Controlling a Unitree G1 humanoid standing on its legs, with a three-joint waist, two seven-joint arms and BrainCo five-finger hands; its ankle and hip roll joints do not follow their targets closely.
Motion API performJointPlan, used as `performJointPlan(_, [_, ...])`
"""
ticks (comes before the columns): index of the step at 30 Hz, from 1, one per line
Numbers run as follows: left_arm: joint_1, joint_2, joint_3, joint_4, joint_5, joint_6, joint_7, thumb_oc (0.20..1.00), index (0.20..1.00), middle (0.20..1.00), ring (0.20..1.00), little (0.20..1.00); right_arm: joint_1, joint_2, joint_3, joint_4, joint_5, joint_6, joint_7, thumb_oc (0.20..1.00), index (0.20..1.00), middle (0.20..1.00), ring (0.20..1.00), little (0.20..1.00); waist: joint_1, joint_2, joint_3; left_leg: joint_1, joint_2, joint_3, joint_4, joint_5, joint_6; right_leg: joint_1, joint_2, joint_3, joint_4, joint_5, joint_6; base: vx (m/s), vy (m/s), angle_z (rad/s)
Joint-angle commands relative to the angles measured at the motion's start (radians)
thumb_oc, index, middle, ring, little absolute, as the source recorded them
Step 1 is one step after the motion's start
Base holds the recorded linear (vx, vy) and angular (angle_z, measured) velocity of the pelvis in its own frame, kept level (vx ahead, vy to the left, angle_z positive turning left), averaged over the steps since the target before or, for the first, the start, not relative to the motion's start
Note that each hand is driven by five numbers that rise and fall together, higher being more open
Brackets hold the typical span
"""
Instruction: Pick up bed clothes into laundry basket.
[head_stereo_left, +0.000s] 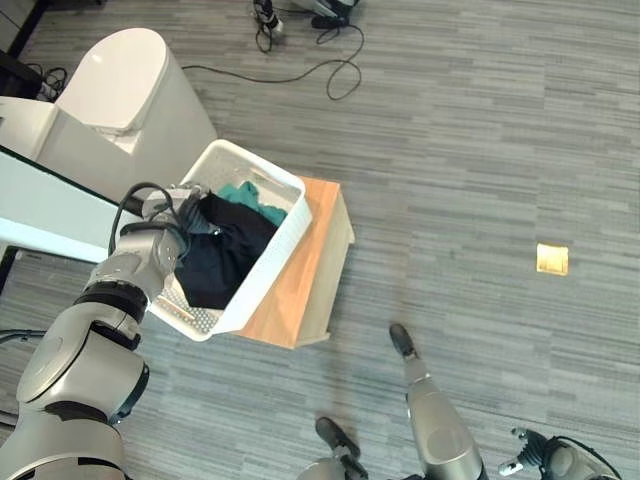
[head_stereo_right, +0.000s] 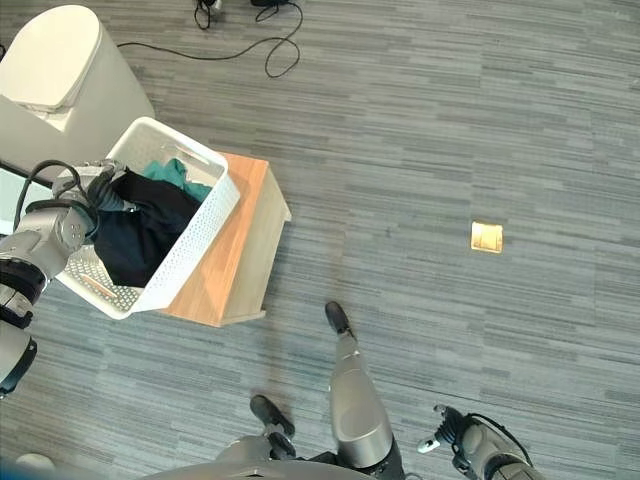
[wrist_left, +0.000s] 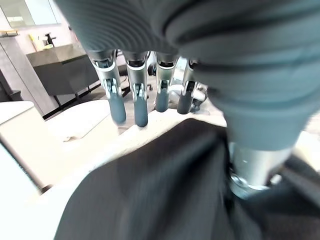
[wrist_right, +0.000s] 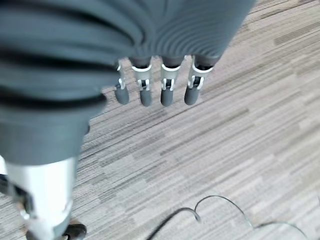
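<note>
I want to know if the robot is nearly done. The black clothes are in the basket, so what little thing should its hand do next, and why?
Probably lift the left hand up and out of the basket. The black clothes already lie inside beside a teal cloth, and in the left wrist view the fingers hang straight above the cloth, gripping nothing. The right hand is open over the floor.

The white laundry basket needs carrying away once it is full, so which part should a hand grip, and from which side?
Probably the white laundry basket's rim on its long side over the wooden stand, coming from above with fingers hooked over the edge: that side is bare, while the left hand and black cloth crowd the opposite rim.
</note>
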Motion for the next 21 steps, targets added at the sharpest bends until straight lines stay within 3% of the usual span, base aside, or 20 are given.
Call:
performJointPlan(1, [-0.027,0.032,0.084,-0.011,-0.034,0.005,0.052,1.000,1.000,1.000,1.000,1.000,0.031,0.001,0.038,0.030,0.044,0.011,-0.013,1.000,1.000,1.000,1.000,1.000,-0.003,-0.030,-0.085,0.043,0.041,-0.055,0.021,0.024,-0.014,0.005,-0.078,-0.041,0.052,-0.094,0.093,-0.02,-0.027,0.08])
performJointPlan(2, [-0.026,0.032,0.084,-0.012,-0.034,0.005,0.052,1.000,1.000,1.000,1.000,1.000,0.031,0.000,0.039,0.029,0.044,0.011,-0.013,1.000,1.000,1.000,1.000,1.000,-0.004,-0.030,-0.085,0.043,0.041,-0.055,0.021,0.024,-0.014,0.006,-0.078,-0.041,0.052,-0.094,0.093,0.01,0.001,0.11])
performJointPlan(3, [-0.128,0.087,0.091,-0.174,-0.126,0.014,0.048,1.000,1.000,1.000,1.000,1.000,0.022,-0.003,0.011,-0.011,0.073,0.010,-0.027,1.000,1.000,1.000,1.000,1.000,0.016,-0.025,-0.100,0.057,0.044,-0.061,0.020,0.023,-0.016,0.029,-0.084,-0.057,0.050,-0.096,0.095,0.01,-0.020,0.06])
performJointPlan(5, [-0.012,0.046,0.209,-0.217,-0.197,-0.008,0.088,1.000,1.000,1.000,1.000,1.000,-0.003,0.009,-0.014,-0.035,0.103,0.004,-0.061,1.000,1.000,1.000,1.000,1.000,0.044,-0.042,-0.114,0.071,0.041,-0.077,0.021,0.011,-0.010,0.056,-0.087,-0.072,0.053,-0.105,0.094,0.01,-0.030,0.15])
performJointPlan(6, [0.043,-0.008,0.303,-0.191,-0.342,-0.030,0.095,1.000,1.000,1.000,1.000,1.000,-0.039,0.004,-0.037,-0.053,0.131,0.006,-0.078,1.000,1.000,1.000,1.000,1.000,0.052,-0.054,-0.135,0.087,0.043,-0.087,0.020,0.007,-0.007,0.080,-0.087,-0.084,0.054,-0.110,0.093,0.00,-0.021,0.27])
performJointPlan(7, [0.045,-0.007,0.306,-0.192,-0.343,-0.030,0.095,1.000,1.000,1.000,1.000,1.000,-0.040,0.002,-0.035,-0.054,0.132,0.006,-0.078,1.000,1.000,1.000,1.000,1.000,0.050,-0.055,-0.135,0.084,0.043,-0.088,0.018,0.013,-0.008,0.077,-0.087,-0.084,0.055,-0.106,0.091,0.04,-0.026,0.26])
performJointPlan(8, [0.075,-0.018,0.376,-0.219,-0.491,-0.063,0.089,1.000,1.000,1.000,1.000,1.000,-0.056,-0.023,-0.073,-0.088,0.165,0.001,-0.084,1.000,1.000,1.000,1.000,1.000,0.064,-0.068,-0.157,0.103,0.046,-0.100,0.018,0.001,-0.004,0.106,-0.092,-0.100,0.052,-0.113,0.093,0.02,-0.034,0.16])
performJointPlan(10, [0.115,-0.018,0.410,-0.257,-0.548,-0.085,0.093,1.000,1.000,1.000,1.000,1.000,-0.061,-0.042,-0.088,-0.124,0.180,-0.005,-0.087,1.000,1.000,1.000,1.000,1.000,0.074,-0.077,-0.170,0.110,0.046,-0.110,0.017,-0.001,-0.003,0.119,-0.094,-0.113,0.050,-0.114,0.095,0.05,-0.039,0.24])
performJointPlan(13, [0.296,-0.019,0.498,-0.393,-0.665,-0.138,0.050,1.000,1.000,1.000,1.000,1.000,-0.109,-0.077,-0.144,-0.213,0.236,-0.017,-0.099,1.000,1.000,1.000,1.000,1.000,0.109,-0.098,-0.201,0.117,0.044,-0.138,0.014,0.003,0.003,0.144,-0.107,-0.140,0.048,-0.111,0.094,0.02,0.005,0.30])
performJointPlan(14, [0.448,-0.017,0.581,-0.458,-0.720,-0.156,0.012,1.000,1.000,1.000,1.000,1.000,-0.126,-0.112,-0.177,-0.294,0.254,-0.028,-0.097,1.000,1.000,1.000,1.000,1.000,0.129,-0.114,-0.220,0.125,0.044,-0.152,0.013,0.000,0.007,0.162,-0.114,-0.155,0.045,-0.111,0.095,0.01,0.045,0.32])
performJointPlan(16, [0.536,-0.021,0.628,-0.481,-0.734,-0.158,-0.008,1.000,1.000,1.000,1.000,1.000,-0.123,-0.128,-0.189,-0.333,0.270,-0.034,-0.091,1.000,1.000,1.000,1.000,1.000,0.130,-0.120,-0.231,0.129,0.043,-0.157,0.013,0.000,0.008,0.174,-0.118,-0.165,0.042,-0.111,0.097,0.01,0.037,0.33])
performJointPlan(17, [0.632,-0.040,0.679,-0.475,-0.779,-0.166,-0.045,1.000,1.000,1.000,1.000,1.000,-0.126,-0.151,-0.235,-0.391,0.313,-0.045,-0.079,1.000,1.000,1.000,1.000,1.000,0.147,-0.139,-0.244,0.133,0.043,-0.166,0.013,-0.003,0.012,0.186,-0.124,-0.176,0.041,-0.109,0.099,0.00,0.037,0.37])
performJointPlan(21, [0.754,-0.085,0.754,-0.461,-0.856,-0.184,-0.095,1.000,1.000,1.000,1.000,1.000,-0.100,-0.181,-0.309,-0.464,0.413,-0.070,-0.063,1.000,1.000,1.000,1.000,1.000,0.157,-0.166,-0.264,0.136,0.038,-0.180,0.013,-0.007,0.016,0.206,-0.135,-0.191,0.038,-0.104,0.106,0.01,0.043,0.20])
